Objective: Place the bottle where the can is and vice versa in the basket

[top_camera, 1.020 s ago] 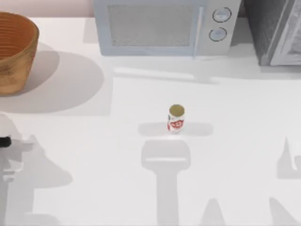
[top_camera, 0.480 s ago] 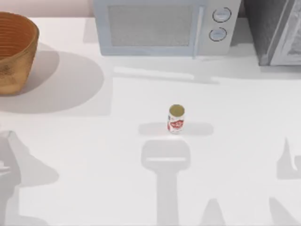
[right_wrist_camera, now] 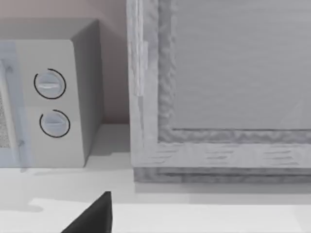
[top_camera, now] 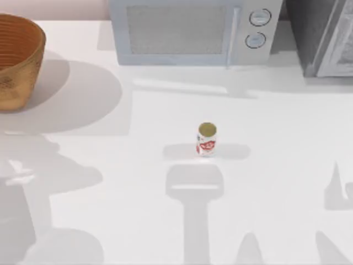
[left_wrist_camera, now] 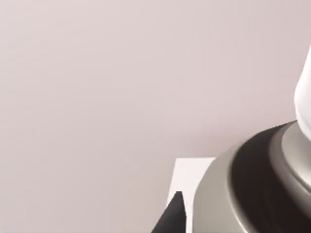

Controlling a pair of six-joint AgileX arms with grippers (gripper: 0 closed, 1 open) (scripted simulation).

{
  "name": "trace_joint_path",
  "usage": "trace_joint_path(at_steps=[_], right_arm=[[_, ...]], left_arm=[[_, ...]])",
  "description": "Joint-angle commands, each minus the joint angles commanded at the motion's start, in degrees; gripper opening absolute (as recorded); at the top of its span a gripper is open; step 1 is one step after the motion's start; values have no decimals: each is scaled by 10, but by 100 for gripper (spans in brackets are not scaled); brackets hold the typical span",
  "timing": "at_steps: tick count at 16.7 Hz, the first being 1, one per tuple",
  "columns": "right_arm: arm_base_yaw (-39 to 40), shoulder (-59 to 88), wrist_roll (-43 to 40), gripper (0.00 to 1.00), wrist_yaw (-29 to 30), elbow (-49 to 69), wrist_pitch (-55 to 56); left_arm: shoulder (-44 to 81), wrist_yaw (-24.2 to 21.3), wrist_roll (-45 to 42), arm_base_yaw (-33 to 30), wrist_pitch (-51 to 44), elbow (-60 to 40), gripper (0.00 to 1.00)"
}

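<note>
The can (top_camera: 207, 139) stands upright near the middle of the table, white with red marks and a tan-gold top. The golden-brown woven basket (top_camera: 16, 61) sits at the far left back, partly cut by the picture's edge, and its inside is hidden from here. The bottle is out of view. A dark part of my left gripper (left_wrist_camera: 172, 218) shows in the left wrist view against a plain pink wall, beside a rounded grey and white body. A dark part of my right gripper (right_wrist_camera: 95, 216) shows in the right wrist view, low over the table before the microwave and cabinet.
A white microwave (top_camera: 193, 30) with two knobs stands along the back of the table. A grey cabinet (top_camera: 325, 36) stands at the back right. Wide arm shadows lie on the table's left and front.
The dark tip of my left gripper, at the top view's left edge a second ago, has gone out of that picture. The shadow at the left has grown and spread rightward. The can has not moved.
</note>
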State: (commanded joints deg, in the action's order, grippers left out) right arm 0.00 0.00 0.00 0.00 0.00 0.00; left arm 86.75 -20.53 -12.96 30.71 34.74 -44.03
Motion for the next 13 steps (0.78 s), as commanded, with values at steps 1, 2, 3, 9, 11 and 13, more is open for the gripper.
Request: trace_joint_path(at_steps=[1,2,3,9,11,13], right_arm=[[0,0,0,100,0,0,0],[0,0,0,100,0,0,0],[0,0,0,100,0,0,0],[0,0,0,100,0,0,0],[0,0,0,100,0,0,0],[0,0,0,100,0,0,0]], left_arm=[[-5,4,7,-14,-51,-39,0],[-7,7,15,-32,-99,-77,0],[-8,11,26,-52,-143,-113,0],[1,31,82,-147,-287,-247,0],[1,31,83,-150,-290,-250,0],[1,31,83,-150,-290,-250,0]])
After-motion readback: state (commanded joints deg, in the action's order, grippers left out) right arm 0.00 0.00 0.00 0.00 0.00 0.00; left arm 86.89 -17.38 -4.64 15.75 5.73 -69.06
